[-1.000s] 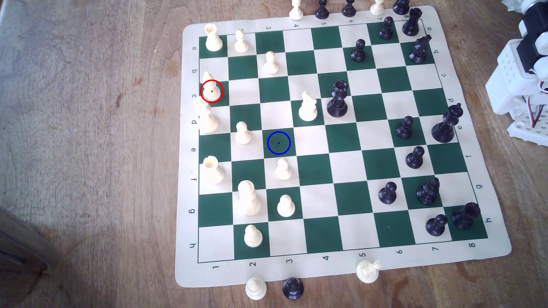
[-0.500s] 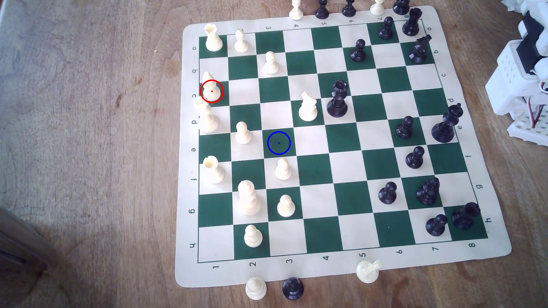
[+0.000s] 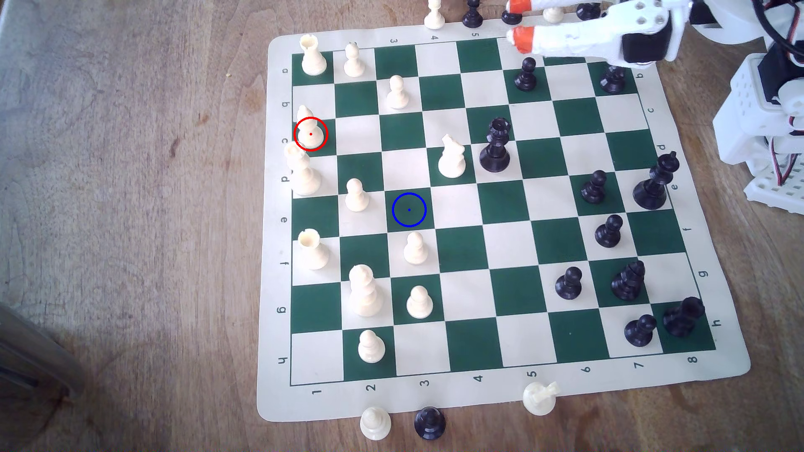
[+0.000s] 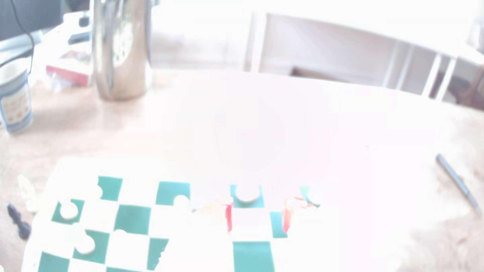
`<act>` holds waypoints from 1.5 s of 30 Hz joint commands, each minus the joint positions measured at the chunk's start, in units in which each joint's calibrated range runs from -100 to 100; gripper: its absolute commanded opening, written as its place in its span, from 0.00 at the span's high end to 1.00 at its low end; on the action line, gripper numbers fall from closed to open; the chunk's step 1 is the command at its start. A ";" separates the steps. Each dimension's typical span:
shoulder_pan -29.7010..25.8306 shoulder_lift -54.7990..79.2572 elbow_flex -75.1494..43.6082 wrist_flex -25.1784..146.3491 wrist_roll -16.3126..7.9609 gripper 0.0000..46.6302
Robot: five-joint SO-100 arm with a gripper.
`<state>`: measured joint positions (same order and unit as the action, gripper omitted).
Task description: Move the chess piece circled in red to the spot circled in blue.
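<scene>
One cream bishop (image 3: 310, 130), red-ringed, stood at the chessboard's (image 3: 461, 204) exterior-view left edge; blue-ringed square (image 3: 409, 210) vacant; end effector (image 3: 517, 24) open, empty, well apart; descent from above advised, neighbouring cream queen (image 3: 303, 174) avoided.

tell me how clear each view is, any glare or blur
Exterior view: sharp, evenly lit; the cream bishop in its red ring and the blue-ringed square read clearly. Wrist view: heavily overexposed and blurry; the chessboard washes to white, and the orange-tipped tool is barely traceable.
</scene>
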<state>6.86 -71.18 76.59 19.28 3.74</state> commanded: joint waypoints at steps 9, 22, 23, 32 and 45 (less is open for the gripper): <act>-2.13 49.79 -52.66 9.46 -6.06 0.71; 1.47 79.24 -73.69 3.89 -10.31 0.71; 1.71 81.70 -75.60 2.75 -10.50 0.71; 0.92 90.36 -86.11 2.50 -11.43 0.73; 1.39 98.00 -90.46 0.13 -12.26 0.69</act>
<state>8.04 27.36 -7.18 20.80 -8.18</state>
